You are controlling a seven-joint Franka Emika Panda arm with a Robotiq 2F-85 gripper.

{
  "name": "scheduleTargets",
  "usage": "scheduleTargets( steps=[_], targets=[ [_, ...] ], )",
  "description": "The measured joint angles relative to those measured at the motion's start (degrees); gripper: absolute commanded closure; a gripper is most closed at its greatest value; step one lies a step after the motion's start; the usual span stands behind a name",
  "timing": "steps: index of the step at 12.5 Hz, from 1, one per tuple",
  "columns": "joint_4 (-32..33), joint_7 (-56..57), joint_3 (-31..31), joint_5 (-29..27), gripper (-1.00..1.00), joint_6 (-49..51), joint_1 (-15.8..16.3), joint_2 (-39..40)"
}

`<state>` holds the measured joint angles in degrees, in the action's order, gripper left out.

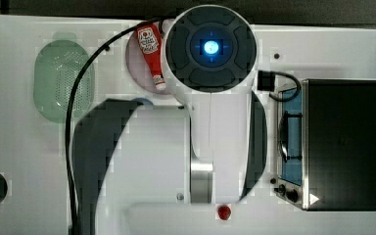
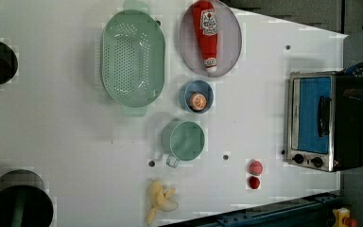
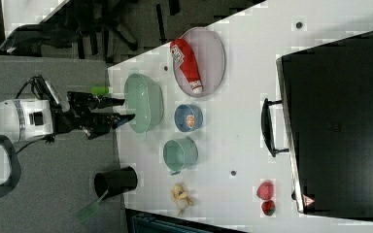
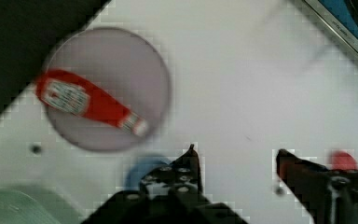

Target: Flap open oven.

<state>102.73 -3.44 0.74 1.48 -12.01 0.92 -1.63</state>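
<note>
The oven (image 2: 328,120) stands at the left view's right, a black box with a silver front frame. Its blue door (image 2: 312,113) is shut, with a dark bar handle (image 2: 324,116) and two small black knobs (image 2: 307,161). From the top view the oven (image 1: 342,144) lies to the right of the arm. The right view shows its black top (image 3: 340,121) and handle (image 3: 267,127). My gripper (image 4: 237,156) is open with nothing between its fingers. It hovers over bare table, well apart from the oven's corner (image 4: 349,23). In the right view the gripper (image 3: 122,110) sits far left.
A ketchup bottle (image 2: 207,33) lies on a round plate (image 2: 231,52). Nearby are a green colander (image 2: 132,59), a blue bowl (image 2: 189,90) holding an orange fruit, a green cup (image 2: 184,142), a banana (image 2: 159,201) and two red fruits (image 2: 254,173).
</note>
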Motion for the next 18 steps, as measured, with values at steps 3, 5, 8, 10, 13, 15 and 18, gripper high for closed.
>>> scheduleTargets(
  steps=[3, 5, 8, 10, 13, 15, 18],
  targets=[
    [11.97, 0.13, 1.33, -0.11, -0.99, 12.39, -0.57, -15.14],
    [10.35, 0.68, 1.93, -0.07, -1.00, 12.26, -0.77, -21.98],
    [5.48, 0.86, 1.62, -0.99, -0.39, 10.03, -0.76, -24.19],
    [5.82, 0.87, 2.01, -0.97, 0.09, 9.29, -0.78, -23.15],
    [8.23, 0.97, 2.53, -0.98, 0.65, 10.16, -0.76, -20.31],
    [9.90, 1.02, 2.57, -0.78, 0.65, 9.98, -0.98, -18.61],
    [13.32, 7.96, 3.01, -0.61, 0.65, 9.58, -0.68, -18.24]
  ],
)
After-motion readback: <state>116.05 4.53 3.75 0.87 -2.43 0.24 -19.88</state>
